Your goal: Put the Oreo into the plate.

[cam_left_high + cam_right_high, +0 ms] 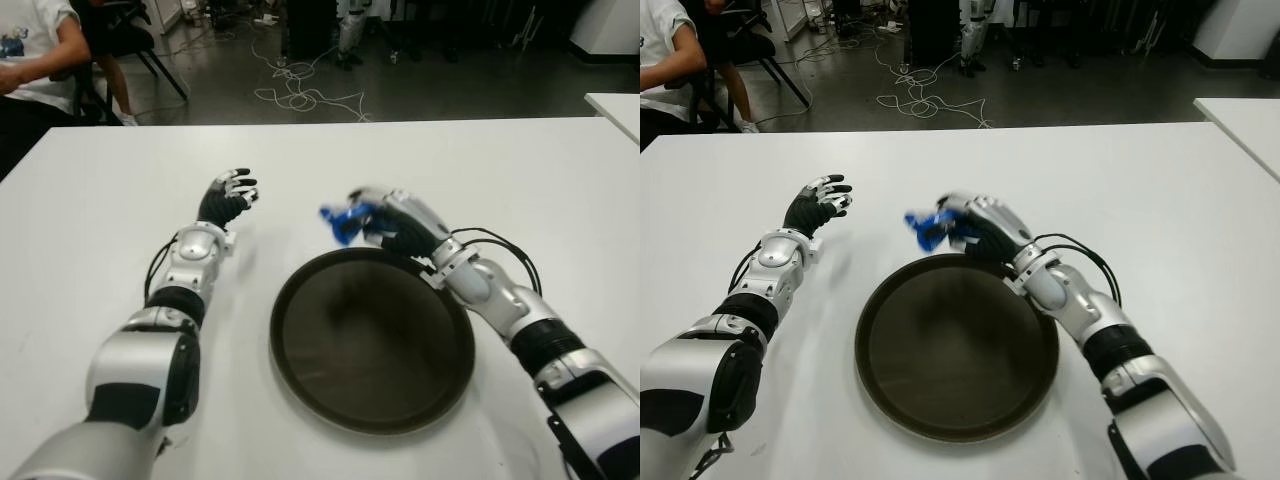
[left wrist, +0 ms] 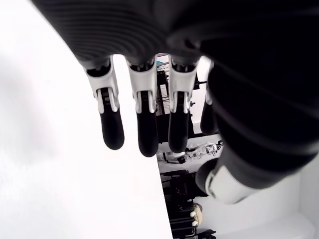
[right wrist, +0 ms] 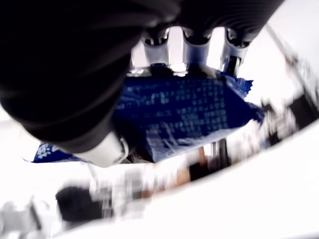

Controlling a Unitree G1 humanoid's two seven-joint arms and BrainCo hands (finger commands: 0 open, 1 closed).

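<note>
My right hand point(image 1: 385, 222) is shut on a blue Oreo packet point(image 1: 345, 222), held just above the far rim of the dark round plate point(image 1: 372, 340). The right wrist view shows the blue wrapper point(image 3: 194, 112) pinched between thumb and fingers point(image 3: 159, 50). Inside, the plate holds nothing. Over on the left, my left hand point(image 1: 229, 196) shows above the white table point(image 1: 100, 200), well away from the plate, its fingers point(image 2: 144, 124) relaxed and spread with nothing in them.
A person's sleeve and arm point(image 1: 30, 50) show at the far left beyond the table, beside a chair. Cables point(image 1: 300, 95) lie on the floor behind. A second white table corner point(image 1: 615, 105) sits at the right.
</note>
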